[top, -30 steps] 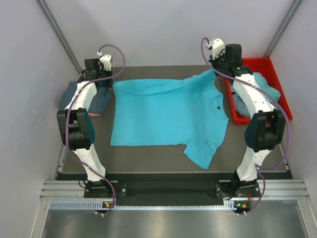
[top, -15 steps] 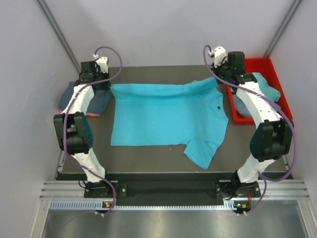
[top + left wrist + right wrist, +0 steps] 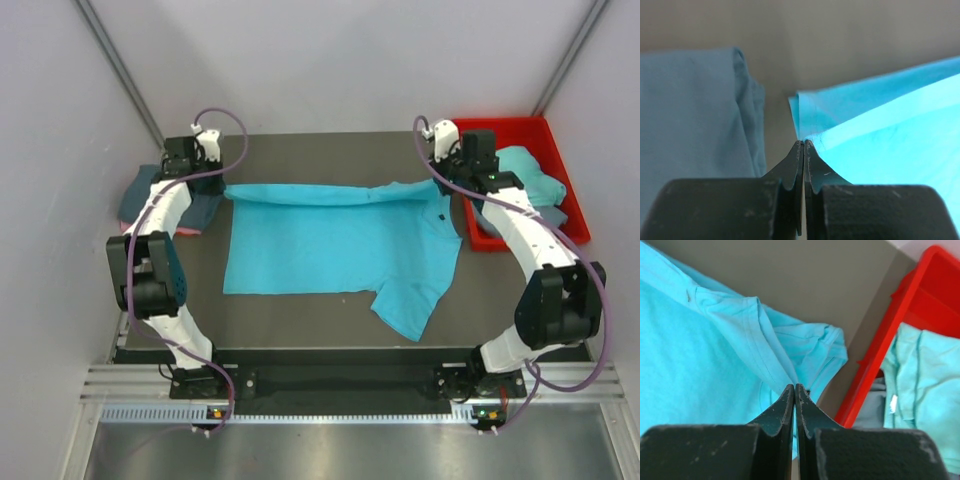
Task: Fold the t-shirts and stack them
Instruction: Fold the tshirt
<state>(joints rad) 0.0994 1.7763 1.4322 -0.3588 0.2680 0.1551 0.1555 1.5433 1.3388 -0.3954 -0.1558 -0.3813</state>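
A turquoise t-shirt (image 3: 330,245) lies spread on the dark table, its far edge lifted and folding toward me. My left gripper (image 3: 226,188) is shut on the shirt's far left corner (image 3: 812,137). My right gripper (image 3: 440,185) is shut on the far right edge by the sleeve (image 3: 765,350). A slate blue-grey shirt (image 3: 200,205) lies folded at the left under the left arm and shows in the left wrist view (image 3: 695,115). A pale teal shirt (image 3: 530,175) lies in the red bin.
The red plastic bin (image 3: 570,215) stands at the right edge of the table, close to the right arm; its rim shows in the right wrist view (image 3: 880,355). Grey walls close in the back and sides.
Both grippers have moved toward me with the shirt's far edge, drawing it over the body of the shirt. The right sleeve at the back has come along.
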